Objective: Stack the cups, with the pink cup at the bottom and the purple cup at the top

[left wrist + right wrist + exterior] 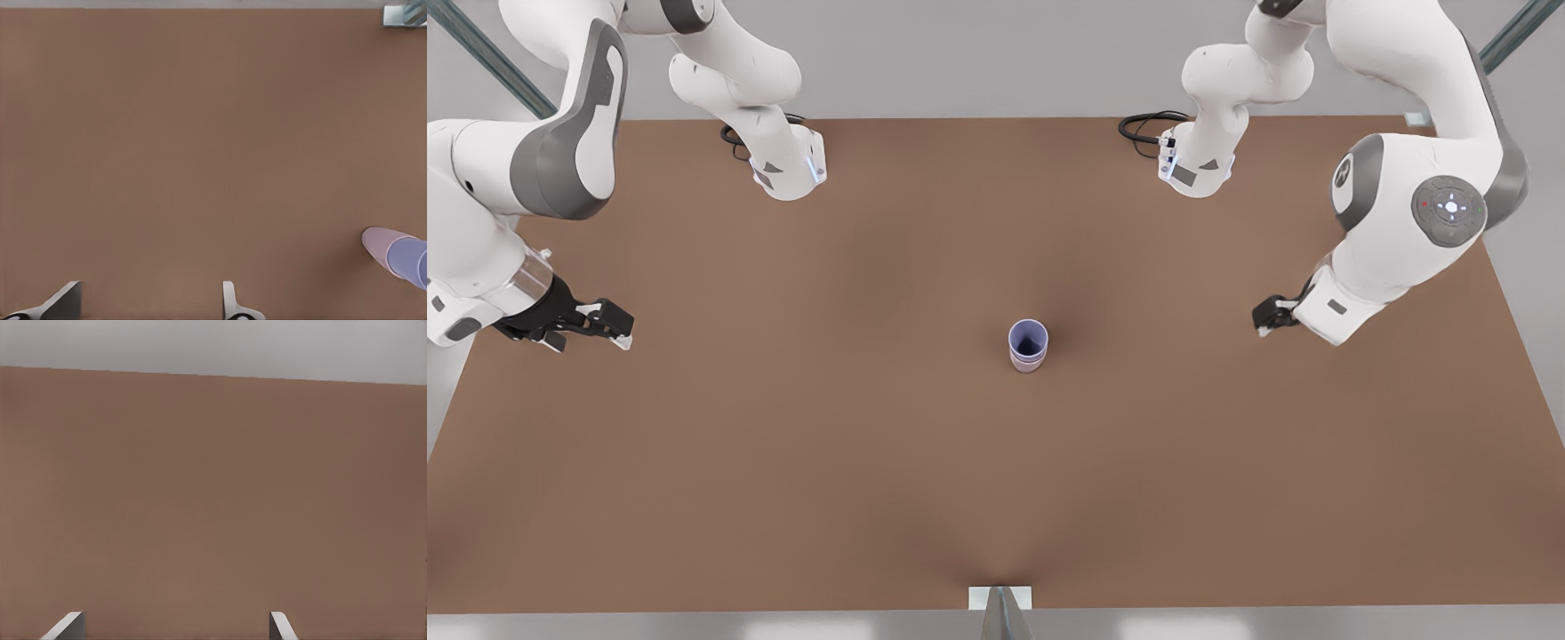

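The purple cup (1028, 339) sits nested upright inside the pink cup (1028, 364) near the middle of the brown table (783, 462). In the left wrist view the pink cup (379, 243) shows beneath the purple cup (408, 257). My left gripper (1267, 318) (148, 304) hangs open and empty at the front view's right, well away from the stack. At the front view's left, far from the cups, my right gripper (616, 327) (175, 625) is also open and empty.
Both arm bases (787, 169) (1196, 169) stand at the table's far edge with black cables beside them. A metal bracket (1000, 597) (404, 13) sits at the middle of the near edge. Bare tabletop surrounds the stack.
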`<move>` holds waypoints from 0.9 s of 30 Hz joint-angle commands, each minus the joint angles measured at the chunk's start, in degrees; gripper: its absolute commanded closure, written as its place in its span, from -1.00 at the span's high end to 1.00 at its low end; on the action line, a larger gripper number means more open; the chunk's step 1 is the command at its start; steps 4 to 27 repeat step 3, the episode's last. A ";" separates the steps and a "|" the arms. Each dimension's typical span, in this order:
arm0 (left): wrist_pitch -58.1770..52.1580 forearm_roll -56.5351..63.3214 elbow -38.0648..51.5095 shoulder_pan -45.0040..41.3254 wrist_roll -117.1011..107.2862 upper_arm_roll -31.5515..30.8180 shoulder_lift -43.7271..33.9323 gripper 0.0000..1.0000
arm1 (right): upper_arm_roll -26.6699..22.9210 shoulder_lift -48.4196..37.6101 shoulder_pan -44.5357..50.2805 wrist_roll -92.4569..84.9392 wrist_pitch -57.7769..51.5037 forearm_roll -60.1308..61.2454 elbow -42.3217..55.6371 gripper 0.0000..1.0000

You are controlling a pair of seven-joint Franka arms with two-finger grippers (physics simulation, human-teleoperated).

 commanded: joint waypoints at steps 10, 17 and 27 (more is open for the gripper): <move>0.39 2.98 -0.44 0.00 0.27 0.00 -0.33 1.00 | 0.00 0.07 0.01 0.00 0.01 0.00 0.00 1.00; 0.39 2.98 -0.44 0.00 0.27 0.00 -0.33 1.00 | 0.00 0.07 0.01 0.00 0.01 0.00 0.00 1.00; 0.39 2.98 -0.44 0.00 0.27 0.00 -0.33 1.00 | 0.00 0.07 0.01 0.00 0.01 0.00 0.00 1.00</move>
